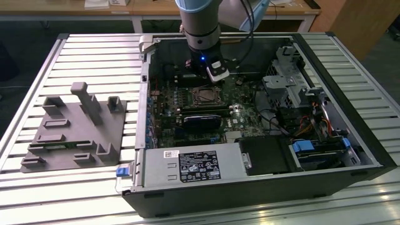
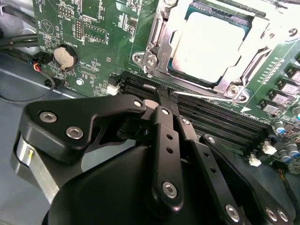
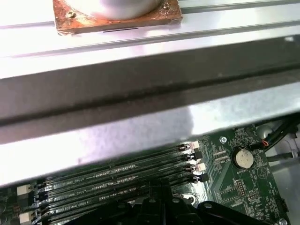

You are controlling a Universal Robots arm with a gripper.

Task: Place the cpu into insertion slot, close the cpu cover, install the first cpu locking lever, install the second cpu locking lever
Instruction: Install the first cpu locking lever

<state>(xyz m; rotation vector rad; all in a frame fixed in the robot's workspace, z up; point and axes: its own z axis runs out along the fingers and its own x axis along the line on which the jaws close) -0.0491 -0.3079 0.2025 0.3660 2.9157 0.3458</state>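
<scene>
I saw the cpu [image 2: 206, 44] seated in the insertion slot [image 2: 154, 52] under the cpu cover [image 2: 161, 33], gripper [image 2: 161, 97] jaws pressed together just beside 1 locking lever [image 2: 206, 96], which I judged stiff, springy wire, best taken near its free end.

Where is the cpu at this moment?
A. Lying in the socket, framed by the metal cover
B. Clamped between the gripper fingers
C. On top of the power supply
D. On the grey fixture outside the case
A: in the second wrist view the cpu shows pale through the window of the cpu cover, and the gripper hangs apart from it over the memory slots.
</scene>
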